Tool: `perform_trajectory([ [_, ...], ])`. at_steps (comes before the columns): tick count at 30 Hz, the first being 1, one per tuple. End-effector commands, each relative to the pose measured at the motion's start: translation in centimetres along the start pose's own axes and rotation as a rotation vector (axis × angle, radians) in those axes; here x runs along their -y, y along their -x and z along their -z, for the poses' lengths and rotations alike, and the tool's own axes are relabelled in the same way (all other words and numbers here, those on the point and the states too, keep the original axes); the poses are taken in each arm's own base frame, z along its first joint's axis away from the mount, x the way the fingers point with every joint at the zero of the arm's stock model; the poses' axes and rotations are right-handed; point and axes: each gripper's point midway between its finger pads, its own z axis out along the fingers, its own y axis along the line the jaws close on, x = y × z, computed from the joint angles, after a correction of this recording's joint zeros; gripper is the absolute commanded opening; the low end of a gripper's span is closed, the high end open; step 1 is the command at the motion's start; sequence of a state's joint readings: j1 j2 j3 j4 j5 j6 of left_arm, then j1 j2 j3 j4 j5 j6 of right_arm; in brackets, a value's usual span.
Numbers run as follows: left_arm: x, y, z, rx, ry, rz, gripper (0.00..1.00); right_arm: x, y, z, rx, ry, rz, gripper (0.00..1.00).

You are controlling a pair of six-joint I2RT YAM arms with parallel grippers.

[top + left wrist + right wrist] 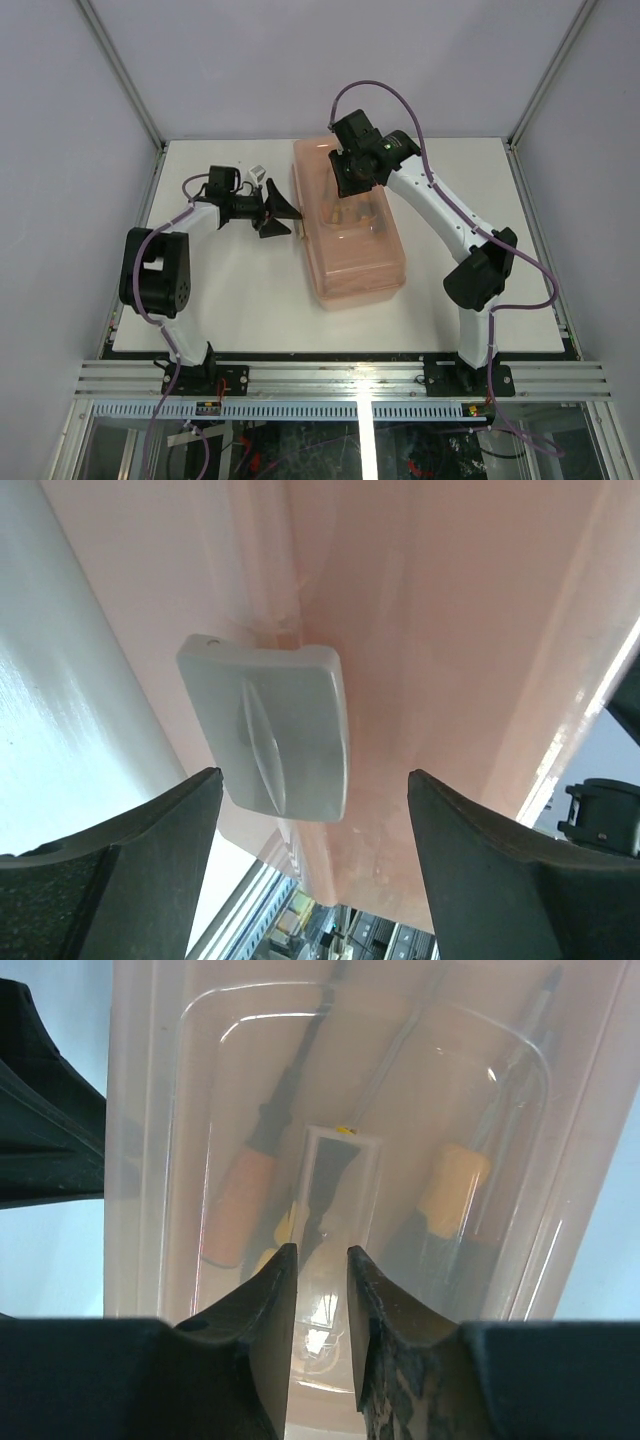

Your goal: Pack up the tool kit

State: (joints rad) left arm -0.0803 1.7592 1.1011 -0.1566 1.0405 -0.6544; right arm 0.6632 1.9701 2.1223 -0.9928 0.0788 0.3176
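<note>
Latch (275,730) on the pink tool case (350,235) sits straight ahead of the left claw (315,870), jaws wide and empty. Case lies mid-table (230,300), long axis near to far. Right claw (320,1320), nearly closed, holds nothing above the lid. One case, two arms, one latch visible.

The tool case (349,226) sits mid-table (230,310), lid down, screwdrivers (262,1175) inside. Left gripper (283,212) is just beside its left wall, at the latch (270,732); right gripper (352,180) is over its far end.
</note>
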Motion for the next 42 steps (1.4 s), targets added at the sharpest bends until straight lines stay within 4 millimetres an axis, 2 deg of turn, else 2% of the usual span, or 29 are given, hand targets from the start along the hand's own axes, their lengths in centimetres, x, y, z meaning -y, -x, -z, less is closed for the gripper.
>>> perform_trajectory([
  [1,-0.8,0.5,-1.1,0.018,0.033,-0.011,0.73,-1.7,-0.9,0.0,-0.031,0.061,-0.004,0.30],
  [15,-2.8,0.2,-3.9,-0.005,0.084,0.028,0.67,-0.7,-5.3,-2.9,-0.180,0.018,0.006,0.28],
  [19,-3.4,-0.3,-4.6,-0.024,0.095,0.033,0.55,-0.7,-5.9,-3.2,-0.193,0.023,0.001,0.28],
  [26,-4.9,-1.3,-5.6,-0.056,0.119,0.054,0.21,-0.8,-6.3,-3.4,-0.203,0.028,0.000,0.28],
  [32,-5.3,-1.9,-6.1,-0.075,0.102,0.058,0.19,-0.9,-6.6,-3.7,-0.211,0.037,-0.002,0.28],
  [36,-4.8,-1.9,-5.8,-0.076,0.090,0.027,0.30,-0.8,-6.5,-3.6,-0.205,0.034,-0.004,0.28],
  [39,-4.0,-0.8,-4.7,-0.043,0.116,-0.048,0.59,-1.0,-5.5,-3.1,-0.168,0.041,-0.004,0.33],
  [42,-2.4,0.9,-2.9,0.023,0.178,-0.147,0.94,-1.4,-3.1,-1.7,-0.063,0.058,-0.006,0.48],
])
